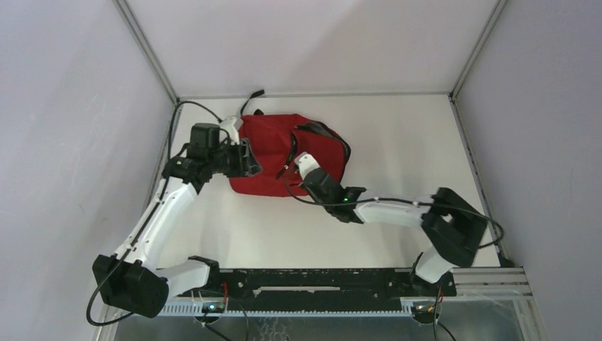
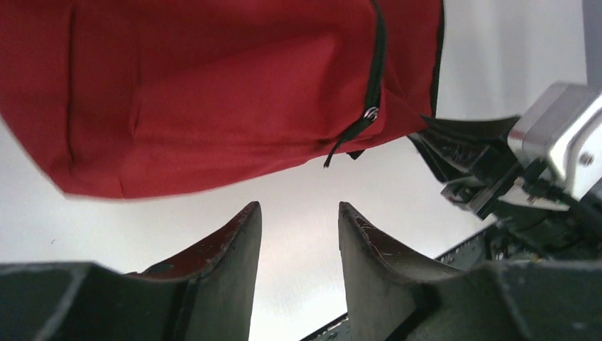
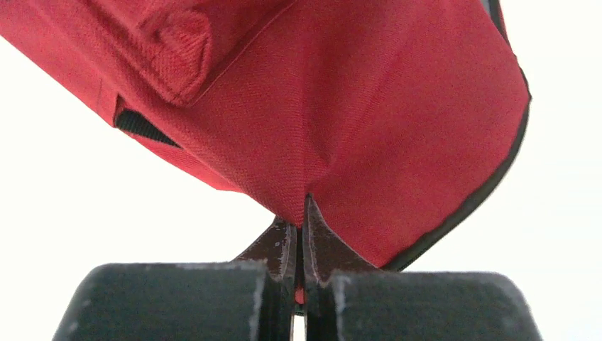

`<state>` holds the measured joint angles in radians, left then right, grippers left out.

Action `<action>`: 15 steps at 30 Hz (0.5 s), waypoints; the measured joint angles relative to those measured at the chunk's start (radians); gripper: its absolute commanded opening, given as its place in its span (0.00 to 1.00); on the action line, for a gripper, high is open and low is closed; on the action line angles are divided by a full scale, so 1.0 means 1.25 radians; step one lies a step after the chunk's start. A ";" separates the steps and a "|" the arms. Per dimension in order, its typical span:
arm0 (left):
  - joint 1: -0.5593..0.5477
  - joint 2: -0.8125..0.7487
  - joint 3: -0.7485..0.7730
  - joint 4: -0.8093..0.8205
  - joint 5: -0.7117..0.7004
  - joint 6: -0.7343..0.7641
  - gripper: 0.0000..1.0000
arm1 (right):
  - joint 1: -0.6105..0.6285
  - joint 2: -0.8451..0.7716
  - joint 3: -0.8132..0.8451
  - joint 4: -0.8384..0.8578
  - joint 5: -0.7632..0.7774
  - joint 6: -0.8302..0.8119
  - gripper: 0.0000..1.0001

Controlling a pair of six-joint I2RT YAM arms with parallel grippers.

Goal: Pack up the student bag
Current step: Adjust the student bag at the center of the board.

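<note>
Right gripper (image 3: pixel 298 217): clenched, its two dark fingers pressed together on a fold of red cloth; a sliver of red shows low in the slit between them.
Held thing: student bag (image 3: pixel 341 106), pinched at a puckered point on its near lower edge, with creases in the fabric running to the fingertips.
Bag around the right gripper: it fills the upper part of the right wrist view. A black piping edge (image 3: pixel 468 206) curves down to the right of the fingers, and a black strap tab (image 3: pixel 142 128) peeks out on the left.
Right gripper from above: the tip (image 1: pixel 291 167) lies over the bag's near right part, next to the black straps (image 1: pixel 323 135).
Left gripper (image 2: pixel 299 208): released, fingers standing apart, grasping nothing; only white table (image 2: pixel 298 284) shows between them.
Bag beyond the left gripper: the red panel (image 2: pixel 213 92) spans the upper part of the left wrist view, just past the fingertips and apart from them. Its lower edge is blurred.
Zip: a black zip line (image 2: pixel 380 57) runs down the bag's right side in that view, with the pull (image 2: pixel 351 135) dangling at its lower end.
Left gripper from above: it sits (image 1: pixel 248 158) just beside the bag's left edge.
Bag on the table: it lies (image 1: pixel 273 145) toward the far left of the white table (image 1: pixel 397 142), between the two grippers.
Lift: cannot tell whether the pinched edge is raised off the surface.
</note>
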<state>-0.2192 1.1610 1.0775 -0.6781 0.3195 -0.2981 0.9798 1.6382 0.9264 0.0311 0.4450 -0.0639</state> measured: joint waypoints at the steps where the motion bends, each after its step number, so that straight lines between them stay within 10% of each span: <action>1: -0.031 -0.007 0.000 0.006 -0.001 0.012 0.50 | 0.000 -0.032 -0.018 -0.012 0.003 0.002 0.15; 3: -0.081 -0.010 0.002 0.010 -0.002 0.032 0.52 | -0.002 -0.099 -0.052 -0.054 0.011 0.012 0.51; 5: -0.130 -0.007 0.002 0.013 -0.009 0.050 0.53 | -0.018 -0.139 -0.066 -0.101 0.013 0.039 0.62; 15: -0.287 0.072 0.031 -0.003 -0.056 0.089 0.42 | -0.057 -0.284 -0.097 -0.252 -0.044 0.183 0.62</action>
<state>-0.5781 1.2514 1.1168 -0.6815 0.2493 -0.1864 0.9081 1.2827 0.8047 -0.2844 0.3897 0.1654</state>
